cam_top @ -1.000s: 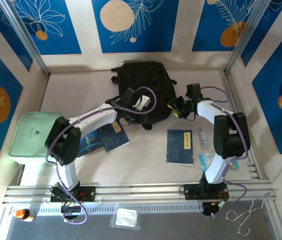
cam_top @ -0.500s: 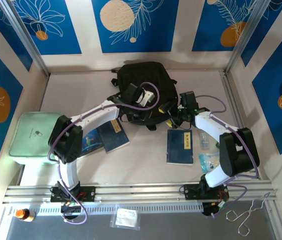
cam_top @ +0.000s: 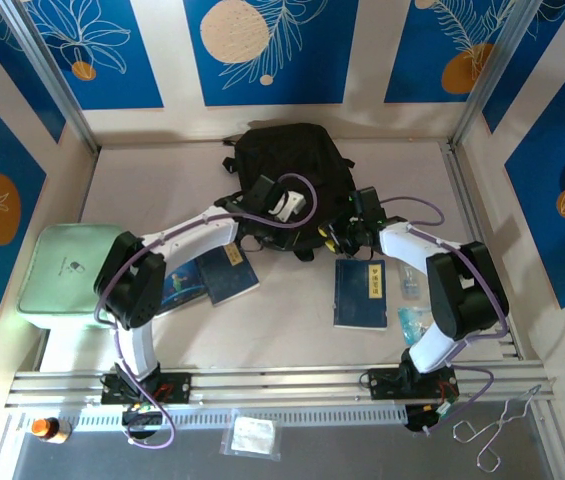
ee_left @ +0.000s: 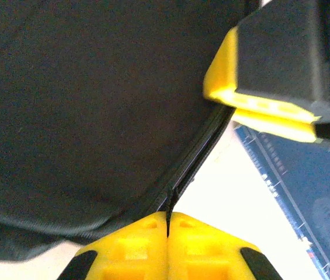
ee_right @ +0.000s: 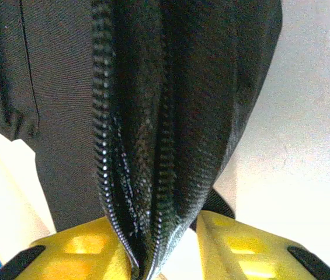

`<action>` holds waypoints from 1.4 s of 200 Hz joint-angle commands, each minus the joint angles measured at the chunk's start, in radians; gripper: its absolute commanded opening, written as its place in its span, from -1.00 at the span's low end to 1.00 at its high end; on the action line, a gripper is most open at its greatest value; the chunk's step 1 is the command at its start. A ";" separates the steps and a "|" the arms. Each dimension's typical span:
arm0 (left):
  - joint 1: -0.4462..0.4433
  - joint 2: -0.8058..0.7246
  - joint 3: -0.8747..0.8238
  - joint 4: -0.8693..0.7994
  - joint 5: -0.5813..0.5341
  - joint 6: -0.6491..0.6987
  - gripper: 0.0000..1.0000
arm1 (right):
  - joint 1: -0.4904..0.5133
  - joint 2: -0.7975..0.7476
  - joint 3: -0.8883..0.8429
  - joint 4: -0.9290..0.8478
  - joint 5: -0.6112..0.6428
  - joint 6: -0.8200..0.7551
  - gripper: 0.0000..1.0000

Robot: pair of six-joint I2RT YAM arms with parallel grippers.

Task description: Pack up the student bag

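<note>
The student bag (cam_top: 287,165), a large black backpack, lies at the back middle of the table. My left gripper (cam_top: 292,237) sits at its near edge. In the left wrist view the left gripper (ee_left: 167,217) is shut on a thin black tab by the bag's zipper seam (ee_left: 197,154). My right gripper (cam_top: 339,236) is at the bag's near right corner, close to the left one. In the right wrist view the right gripper (ee_right: 165,233) is still closing on a bunched fold of the bag's zipper edge (ee_right: 144,146), with a small gap beside the right finger (ee_right: 240,245).
A dark blue book (cam_top: 360,293) lies just in front of the right gripper. Another dark blue book (cam_top: 230,272) and a picture book (cam_top: 184,285) lie under the left arm. A pale green case (cam_top: 67,268) sits at the left edge, and clear plastic items (cam_top: 412,300) lie at the right.
My right gripper has swung left from beside the bag to its near right corner and is still closing round the zipper edge. The left gripper has stayed shut at the bag's near edge, barely shifting.
</note>
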 commanded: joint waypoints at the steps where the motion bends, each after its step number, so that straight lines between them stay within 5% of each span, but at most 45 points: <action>1: -0.006 -0.076 -0.036 -0.034 -0.073 0.016 -1.00 | 0.003 0.001 0.032 -0.023 0.050 -0.021 -0.51; 59: 0.018 -0.096 -0.099 -0.050 -0.209 -0.020 -1.00 | 0.000 -0.022 0.031 -0.043 0.084 -0.050 -0.65; 280: 0.134 0.001 -0.060 -0.087 -0.309 -0.094 -1.00 | -0.010 -0.064 0.048 -0.099 0.130 -0.115 -0.94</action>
